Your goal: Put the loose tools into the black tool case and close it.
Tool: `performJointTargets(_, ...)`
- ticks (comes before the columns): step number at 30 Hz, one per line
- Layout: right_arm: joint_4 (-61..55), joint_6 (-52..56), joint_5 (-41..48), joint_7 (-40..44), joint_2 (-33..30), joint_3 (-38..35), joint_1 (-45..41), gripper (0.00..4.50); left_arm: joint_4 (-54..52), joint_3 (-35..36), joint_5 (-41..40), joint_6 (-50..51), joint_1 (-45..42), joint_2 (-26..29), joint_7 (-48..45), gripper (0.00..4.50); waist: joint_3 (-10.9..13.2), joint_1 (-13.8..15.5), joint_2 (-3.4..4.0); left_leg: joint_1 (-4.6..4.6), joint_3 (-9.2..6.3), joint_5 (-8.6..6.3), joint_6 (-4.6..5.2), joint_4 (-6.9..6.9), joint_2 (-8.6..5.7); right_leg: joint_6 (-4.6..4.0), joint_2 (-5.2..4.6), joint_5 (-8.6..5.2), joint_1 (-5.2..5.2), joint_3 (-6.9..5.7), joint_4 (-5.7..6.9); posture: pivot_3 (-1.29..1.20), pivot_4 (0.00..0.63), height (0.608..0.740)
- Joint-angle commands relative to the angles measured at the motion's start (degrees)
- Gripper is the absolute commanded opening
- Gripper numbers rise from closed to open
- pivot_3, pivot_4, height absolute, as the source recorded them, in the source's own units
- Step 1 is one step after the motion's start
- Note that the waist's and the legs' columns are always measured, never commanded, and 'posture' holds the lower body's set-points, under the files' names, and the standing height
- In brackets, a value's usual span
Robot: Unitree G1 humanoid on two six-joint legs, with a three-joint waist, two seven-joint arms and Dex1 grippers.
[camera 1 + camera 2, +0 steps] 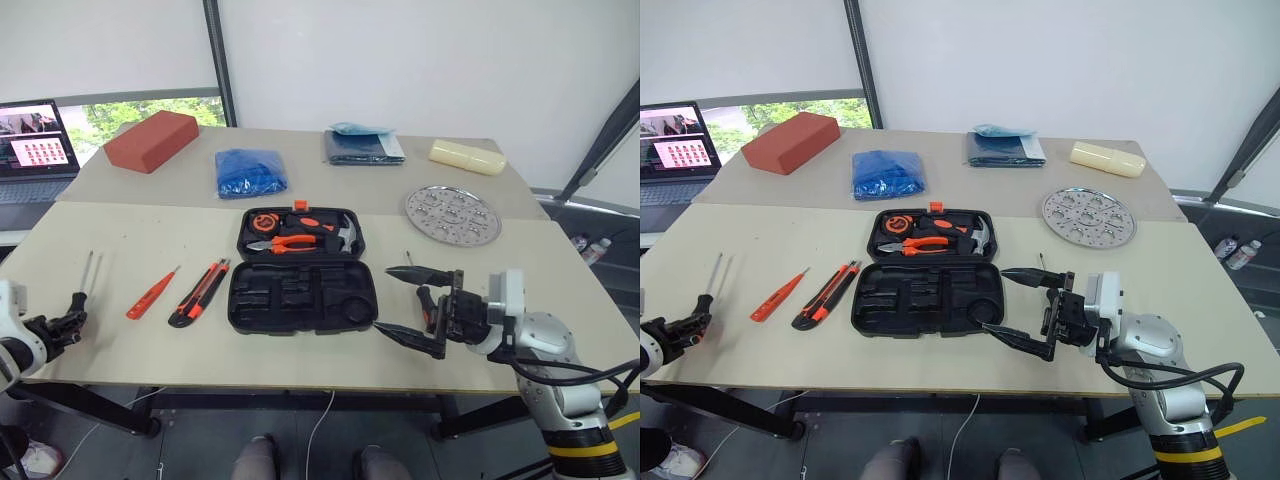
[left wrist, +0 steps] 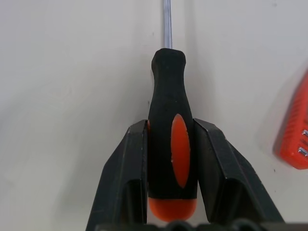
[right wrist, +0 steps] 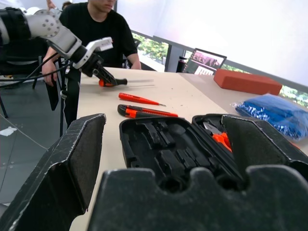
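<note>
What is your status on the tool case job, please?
Left gripper shut on screwdriver. Right gripper open beside black tool case, lid open. Nothing in the way.

Black tool case [image 1: 302, 297] — orange-and-black screwdriver [image 2: 171, 139]; blue cloth [image 1: 250, 172], red brick [image 1: 151, 140].

A: What is the left gripper [image 2: 171, 159] doing?
B: It is sitting at the near left edge of the scene, its two black fingers [image 2: 126, 178] pressing on both sides of a screwdriver handle [image 2: 172, 130], with the arm reaching in from the left

A: And the right gripper [image 1: 412, 303]?
B: It is hanging near the right, pointing left across the scene, with its jaws standing wide apart and gripping nothing, the white wrist and arm bending in behind it from the near right corner
</note>
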Motion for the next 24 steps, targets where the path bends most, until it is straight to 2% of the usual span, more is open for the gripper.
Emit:
performJointTargets(1,-1.04,0.59,-0.16,-2.27,-1.76,-4.01,-0.81,4.5,-4.61,-3.01,6.13,-23.01,-1.06,3.21,-21.44,0.89,0.0,0.28,-0.01,0.0,0.04,0.0,0.0,0.0,0.01,0.0,-0.02,0.02,0.03,0.0,-0.05,0.0,0.15,0.74)
performJointTargets(3,0.71,1.21,-0.14,-2.53,-3.32,-5.68,-1.59,4.5,-7.21,-11.22,9.64,-30.86,-5.13,4.74,-32.23,0.89,0.0,1.02,-0.01,-0.09,0.14,0.0,-0.01,0.03,0.01,0.01,-0.11,0.05,0.03,-0.06,-0.16,0.0,0.15,0.74)
performJointTargets(7,3.95,2.12,-0.19,-1.2,-5.54,-6.67,-2.43,4.5,-5.76,-25.78,16.56,-37.97,-18.95,1.84,-41.87,0.89,-0.02,2.15,0.05,-0.13,1.04,0.0,0.01,0.05,0.21,0.04,-0.37,0.11,0.07,-0.03,-0.23,0.0,0.15,0.74)
performJointTargets(10,6.29,1.75,-0.58,-0.33,-6.24,-7.17,-2.81,4.5,-1.12,-35.08,24.28,-42.97,-28.52,-2.17,-45.03,0.89,-0.03,1.8,0.06,-0.27,1.09,0.05,0.08,0.25,0.3,0.22,-0.18,0.22,0.25,0.08,-0.17,0.0,0.15,0.74)
performJointTargets(12,7.28,0.92,-1.1,-0.14,-6.13,-7.52,-2.83,4.5,4.42,-39.77,29.78,-46.19,-34.21,-5.58,-44.36,0.89,-0.02,1.28,0.08,-0.54,1.0,0.4,0.64,0.55,0.41,0.81,0.06,0.48,0.15,0.13,-0.03,0.0,0.15,0.74)
performJointTargets(17,5.85,-0.21,-1.48,-0.8,-5.21,-8.51,-0.23,4.5,18.96,-46.52,40.46,-55.69,-43.0,-11.78,-40.19,0.89,-0.02,0.23,0.08,-0.82,0.89,0.31,0.87,0.88,0.68,0.88,0.52,0.52,0.04,0.27,-0.05,0.0,0.15,0.74)
performJointTargets(24,3.71,-0.92,-1.23,-1.94,-4.76,-10.64,4.23,4.5,27.81,-48.25,45.96,-59.39,-47.77,-15.91,-35.37,0.89,-0.01,0.2,0.08,-0.85,0.87,0.31,0.85,1.02,0.69,0.95,0.52,0.57,0.06,0.32,-0.04,0.0,0.15,0.74)
